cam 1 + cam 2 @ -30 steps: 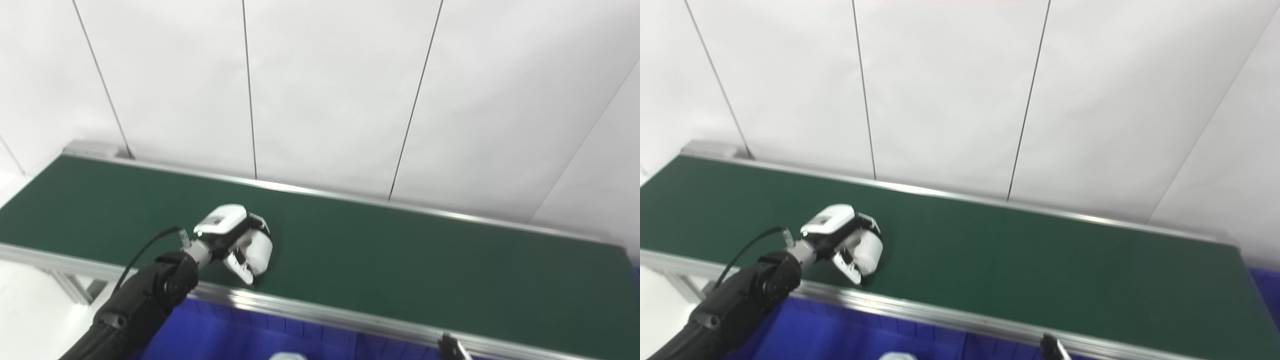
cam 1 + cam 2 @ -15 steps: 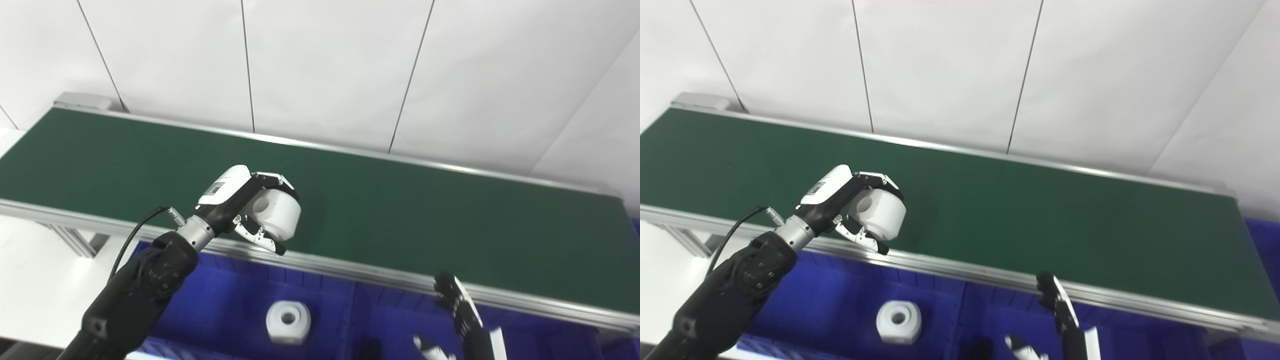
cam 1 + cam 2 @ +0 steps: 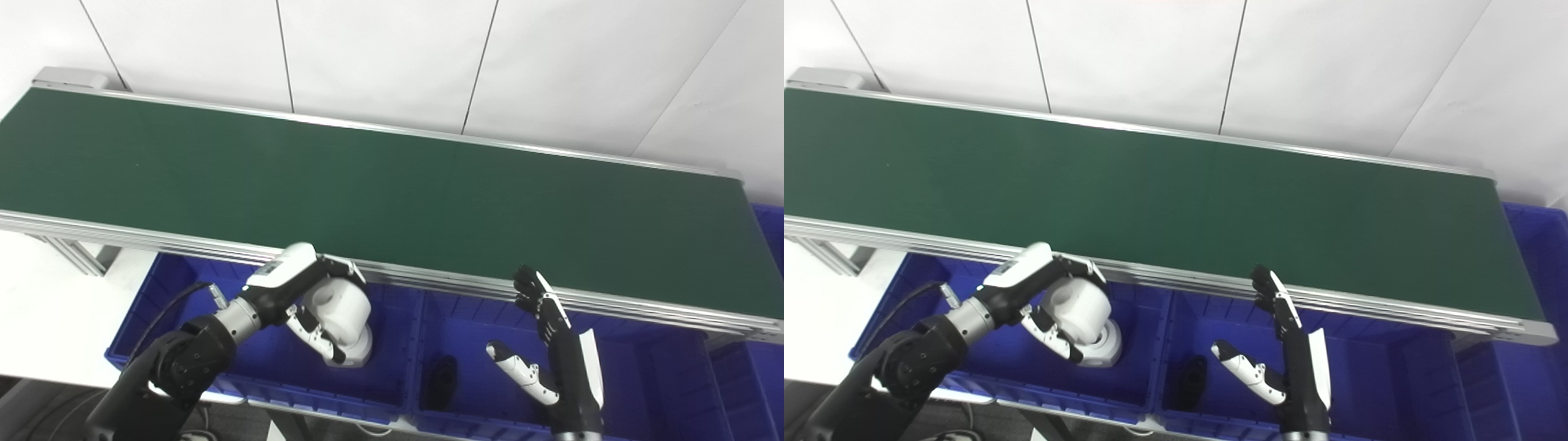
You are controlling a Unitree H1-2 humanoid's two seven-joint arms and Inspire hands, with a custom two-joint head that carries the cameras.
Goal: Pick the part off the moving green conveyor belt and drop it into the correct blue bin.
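Over the left bin [image 3: 153, 294], just in front of the belt [image 3: 367, 177], the left robot hand [image 3: 306, 300] is pinching a white part [image 3: 340, 306] between fingers and thumb. A second ago that part was being gripped on the belt; now it is hanging clear of the belt's near rail, directly above a second white part [image 3: 358, 349] already lying on the bin floor. The head cameras have also tilted down, so the bins are showing fully. The pick looks finished, and since a matching piece is lying below, this bin is probably the correct one; only the release is remaining.

Counted: two white parts, one black part [image 3: 442, 380] in the middle bin [image 3: 465, 318], three blue bins including one at far right [image 3: 775, 220], one belt carrying nothing. The right robot hand [image 3: 542, 361] is waiting over the middle bin, fingers spread, holding nothing.
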